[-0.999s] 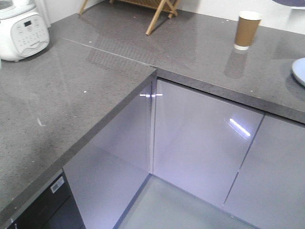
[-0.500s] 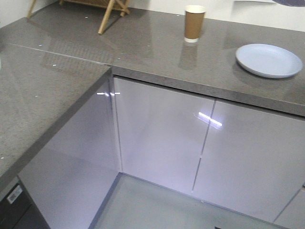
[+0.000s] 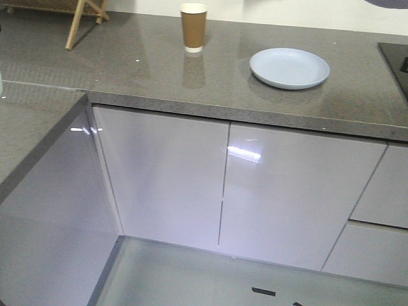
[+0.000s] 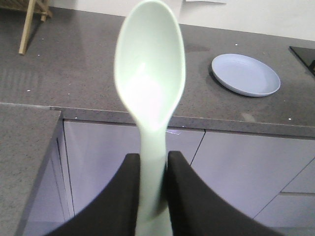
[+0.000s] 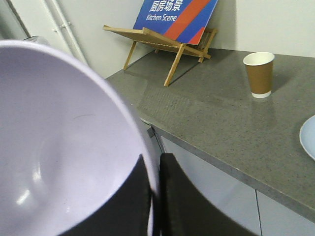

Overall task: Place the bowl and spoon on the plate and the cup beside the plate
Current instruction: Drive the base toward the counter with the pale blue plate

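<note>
My left gripper [image 4: 154,164] is shut on the handle of the pale mint-green spoon [image 4: 150,73], whose oval head stands up in front of the camera. The right gripper [image 5: 154,169] is shut on the rim of the lavender bowl [image 5: 59,142], which fills the left of that view. On the grey counter lies the pale blue plate [image 3: 289,67] [image 4: 245,74], seen also at the right edge of the right wrist view [image 5: 308,136]. The brown paper cup [image 3: 193,27] [image 5: 259,74] stands upright to the plate's left, apart from it. Neither gripper shows in the front view.
The grey L-shaped counter [image 3: 159,70] has glossy cabinet doors [image 3: 223,185] below it. A wooden stand [image 5: 167,46] holding a blue "Kitchen Scene" sign sits at the back left. A black cooktop [image 3: 396,60] corner lies at the far right.
The front view has swung right: cup and plate have slid left in the frame, the plate now fully in view. The white cooker at the left has left the frame.
</note>
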### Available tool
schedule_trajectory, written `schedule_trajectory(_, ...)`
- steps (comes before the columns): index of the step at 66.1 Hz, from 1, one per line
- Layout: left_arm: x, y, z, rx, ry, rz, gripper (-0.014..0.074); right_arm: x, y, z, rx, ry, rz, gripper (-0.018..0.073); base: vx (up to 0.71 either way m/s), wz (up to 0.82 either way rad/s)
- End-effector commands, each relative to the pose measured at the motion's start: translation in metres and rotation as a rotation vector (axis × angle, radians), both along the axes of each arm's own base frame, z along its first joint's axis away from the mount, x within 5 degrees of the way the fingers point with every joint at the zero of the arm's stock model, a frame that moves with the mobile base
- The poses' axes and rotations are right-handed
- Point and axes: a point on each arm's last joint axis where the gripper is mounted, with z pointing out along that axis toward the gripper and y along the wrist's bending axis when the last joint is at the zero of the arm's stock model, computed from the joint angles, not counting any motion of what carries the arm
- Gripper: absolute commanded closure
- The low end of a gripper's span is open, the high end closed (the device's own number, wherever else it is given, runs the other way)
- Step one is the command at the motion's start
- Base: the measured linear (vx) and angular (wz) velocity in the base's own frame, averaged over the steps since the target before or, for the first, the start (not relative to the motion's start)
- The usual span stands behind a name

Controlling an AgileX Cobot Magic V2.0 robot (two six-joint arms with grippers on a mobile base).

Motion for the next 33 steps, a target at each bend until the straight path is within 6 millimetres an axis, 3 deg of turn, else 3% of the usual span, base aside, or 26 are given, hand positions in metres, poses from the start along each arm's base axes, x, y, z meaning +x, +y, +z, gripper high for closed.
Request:
schedule_trajectory(1, -0.0059, 0.0006, 0.0178, -0.031, -0.105, 0.005, 0.0603, -0.0153, 0.0086, 0.0178, 0.025, -0.071, 0.045, 0.0565, -0.01, -0.27)
schedule_trajectory(33, -0.0059, 0.0006, 0.0178, -0.031, -0.105, 0.005, 0.0603, -0.0153, 0.0086, 0.0178, 0.025, -0.071, 0.045, 0.0565, 0.02, -0.14)
